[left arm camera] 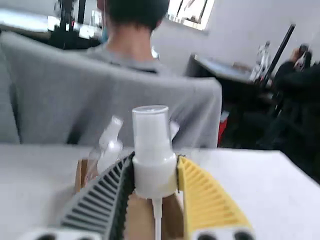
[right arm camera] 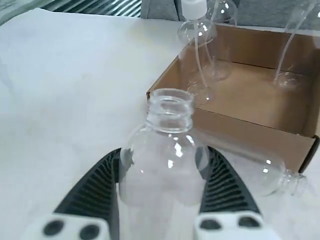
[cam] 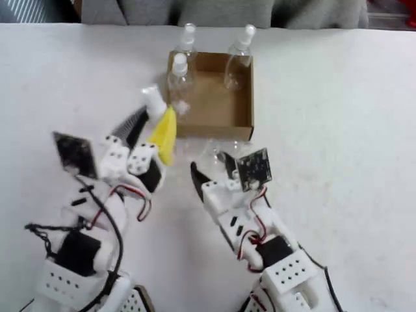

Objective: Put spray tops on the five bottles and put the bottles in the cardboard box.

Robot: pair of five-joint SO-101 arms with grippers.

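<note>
Left gripper (left arm camera: 155, 162) pinches white plastic spray top (left arm camera: 151, 145), dip tube (left arm camera: 157, 220) hanging, just beside brown cardboard box (cam: 214, 110). Right gripper (right arm camera: 165, 154) clamps clear open-necked plastic bottle (right arm camera: 162, 175) near the box front.
Risk: tube misses the neck if misaligned; bottle may twist in grip.
Count: three capped bottles (cam: 179, 78) in box, one held, one uncapped bottle (right arm camera: 277, 177) lying beside box

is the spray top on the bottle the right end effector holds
Off: the bottle shows a bare, open threaded neck.
</note>
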